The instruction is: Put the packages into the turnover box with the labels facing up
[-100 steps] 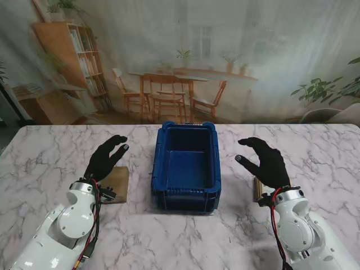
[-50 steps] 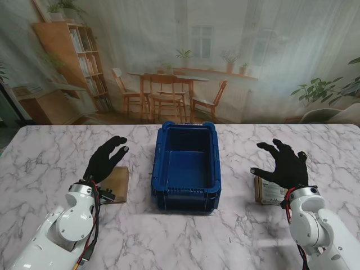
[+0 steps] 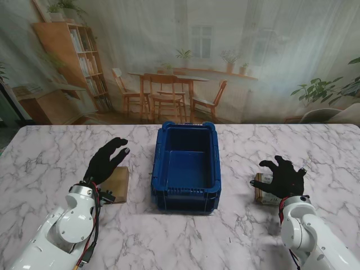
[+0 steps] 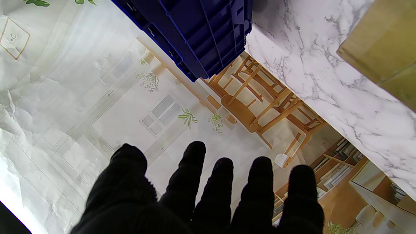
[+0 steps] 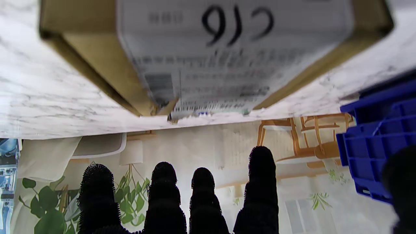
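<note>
Right hand [image 3: 284, 177], fingers spread and empty, hovers over a labelled package [image 3: 263, 190]; left hand [image 3: 105, 161] open beside blue turnover box [image 3: 186, 167].

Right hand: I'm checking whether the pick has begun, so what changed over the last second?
The right hand moved right and lowered over the labelled package, fingers spread, nothing gripped yet. The left hand, the plain package and the turnover box stayed put.

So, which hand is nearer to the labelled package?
Right. The right hand is spread directly over the labelled package; the left hand is to the left of the blue box.
</note>
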You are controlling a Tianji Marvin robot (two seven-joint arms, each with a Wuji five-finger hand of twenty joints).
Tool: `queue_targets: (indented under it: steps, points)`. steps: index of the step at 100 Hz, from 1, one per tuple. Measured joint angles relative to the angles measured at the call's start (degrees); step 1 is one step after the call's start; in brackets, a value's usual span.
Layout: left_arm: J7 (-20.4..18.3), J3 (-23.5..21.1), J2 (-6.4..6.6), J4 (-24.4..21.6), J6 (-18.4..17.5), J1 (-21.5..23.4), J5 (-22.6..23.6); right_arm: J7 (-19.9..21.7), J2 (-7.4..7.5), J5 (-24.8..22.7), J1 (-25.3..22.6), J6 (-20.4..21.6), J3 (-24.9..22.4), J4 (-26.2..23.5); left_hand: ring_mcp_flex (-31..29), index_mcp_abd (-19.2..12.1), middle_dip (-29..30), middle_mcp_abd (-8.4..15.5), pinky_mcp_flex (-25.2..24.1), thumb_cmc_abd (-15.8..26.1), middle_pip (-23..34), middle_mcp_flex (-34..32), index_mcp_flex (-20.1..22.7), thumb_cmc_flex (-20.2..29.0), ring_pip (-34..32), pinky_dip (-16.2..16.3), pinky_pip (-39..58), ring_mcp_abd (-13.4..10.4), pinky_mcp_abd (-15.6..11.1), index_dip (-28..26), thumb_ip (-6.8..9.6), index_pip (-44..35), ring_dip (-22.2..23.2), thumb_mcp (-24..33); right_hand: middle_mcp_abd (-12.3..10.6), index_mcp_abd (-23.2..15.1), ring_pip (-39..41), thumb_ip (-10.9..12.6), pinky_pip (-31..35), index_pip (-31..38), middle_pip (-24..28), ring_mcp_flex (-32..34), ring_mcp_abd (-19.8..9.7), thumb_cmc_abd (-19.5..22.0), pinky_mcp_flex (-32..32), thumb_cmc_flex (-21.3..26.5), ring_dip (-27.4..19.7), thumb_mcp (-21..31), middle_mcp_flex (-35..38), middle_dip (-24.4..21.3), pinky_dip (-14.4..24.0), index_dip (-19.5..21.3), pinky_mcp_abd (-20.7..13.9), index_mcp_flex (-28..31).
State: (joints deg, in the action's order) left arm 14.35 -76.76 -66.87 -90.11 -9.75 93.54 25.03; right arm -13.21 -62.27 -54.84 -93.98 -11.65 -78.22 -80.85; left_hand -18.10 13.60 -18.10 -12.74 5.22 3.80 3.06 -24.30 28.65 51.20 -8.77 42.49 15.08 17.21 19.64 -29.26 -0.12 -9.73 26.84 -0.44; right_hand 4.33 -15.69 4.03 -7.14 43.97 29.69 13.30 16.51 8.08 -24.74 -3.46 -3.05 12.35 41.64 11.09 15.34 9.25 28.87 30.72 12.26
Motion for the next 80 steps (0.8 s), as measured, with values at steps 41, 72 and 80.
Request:
queue_targets:
  steps: [41,72,80]
  points:
    - [0.0,0.3,0.02,0.1,0.7,0.0,0.0,2.6,0.12,-0.1,2.9,-4.8,4.1,3.4,0.0,0.0,0.0,0.0,0.0,0.0,0.0,0.0,0.0,0.0,0.0,0.0,0.0,0.0,0.0,0.0,0.0,0.0,0.0,0.0,0.0,0.0,0.0,0.0,1.0,-5.1,0.0,0.0,0.0,0.0,-0.1,0.0,0.1,0.0,0.0,0.0,0.0,-2.3,0.7,-0.8]
    - [0.0,0.4,0.02,0.0,1.0,0.0,0.0,3.4,0.06,1.9,5.0,-7.0,6.9,5.9,0.0,0.0,0.0,0.0,0.0,0.0,0.0,0.0,0.0,0.0,0.0,0.0,0.0,0.0,0.0,0.0,0.0,0.0,0.0,0.0,0.0,4.7,2.4,0.0,7.4,-5.1,-0.1,3.3,0.7,-1.7,8.2,1.2,2.1,0.0,0.0,-0.2,3.1,-2.3,2.1,-2.9]
    - [0.0,0.4,0.02,0.0,1.0,0.0,0.1,3.4,0.02,2.0,5.3,-7.3,7.2,6.3,0.0,0.0,0.0,0.0,0.0,0.0,0.0,0.0,0.0,0.0,0.0,0.0,0.0,0.0,0.0,0.0,0.0,0.0,0.0,0.0,0.9,7.7,4.2,0.0,10.6,-3.5,0.8,4.8,0.8,-2.8,11.8,2.7,4.3,0.5,0.0,-0.2,6.6,-2.2,2.1,-2.9]
